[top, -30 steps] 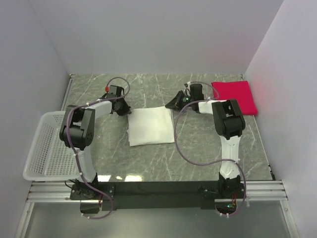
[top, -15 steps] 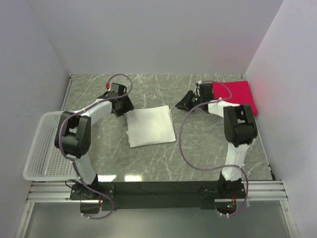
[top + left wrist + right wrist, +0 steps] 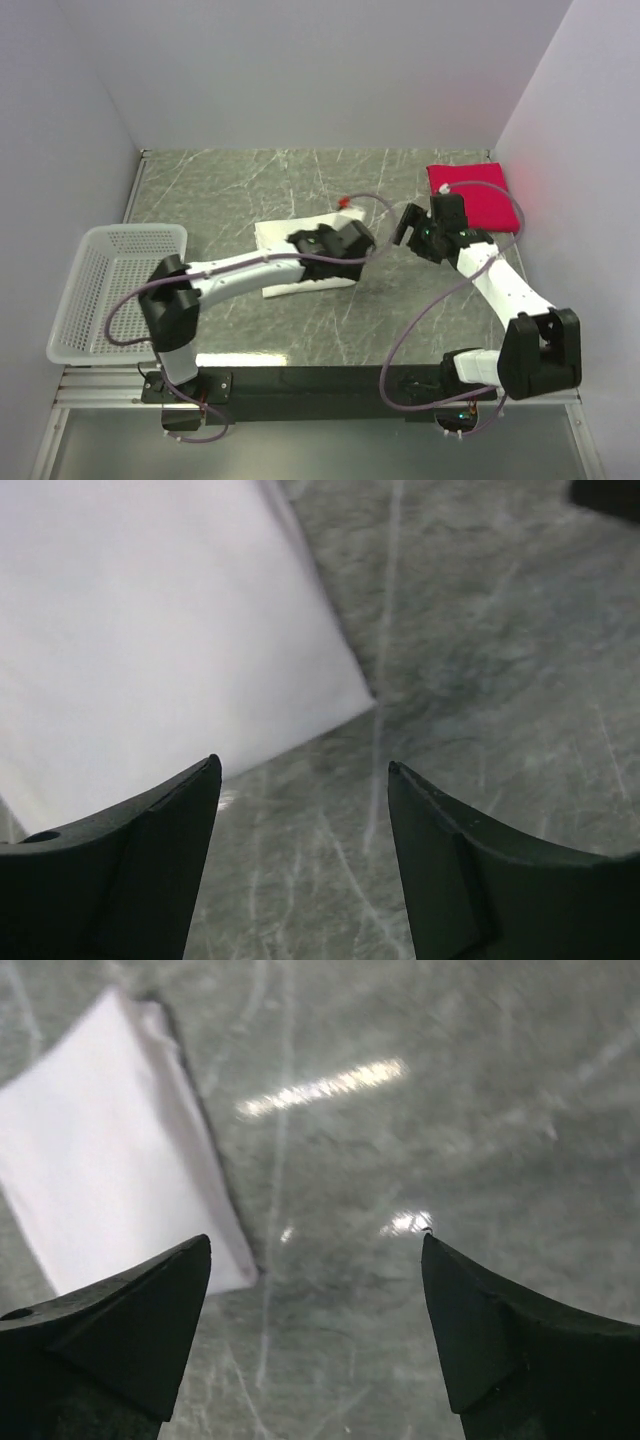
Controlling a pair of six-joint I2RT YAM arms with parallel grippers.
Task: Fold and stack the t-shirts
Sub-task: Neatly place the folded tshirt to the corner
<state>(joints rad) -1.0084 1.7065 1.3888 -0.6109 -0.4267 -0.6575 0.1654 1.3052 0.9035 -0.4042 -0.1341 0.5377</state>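
Note:
The white t-shirt [image 3: 276, 234] lies folded into a rectangle mid-table, and my left arm reaches across its near half. My left gripper [image 3: 362, 244] hovers open just past the shirt's right edge. In the left wrist view the white t-shirt [image 3: 150, 630] fills the upper left, and only bare table lies between the open gripper's [image 3: 302, 772] fingers. My right gripper [image 3: 406, 227] hangs open over bare table, to the right of the shirt. The right wrist view has the white t-shirt [image 3: 110, 1150] at the left, outside the empty gripper [image 3: 316, 1242]. The red t-shirt [image 3: 476, 194] lies folded at the back right.
A white mesh basket [image 3: 112, 291] sits at the table's left edge. Grey walls close in the table at the back and on both sides. Purple cables loop off both arms.
Both grippers have gone from shut to open. My left arm swung from the shirt's far left corner across to its right edge. My right arm drew back to the right and nearer.

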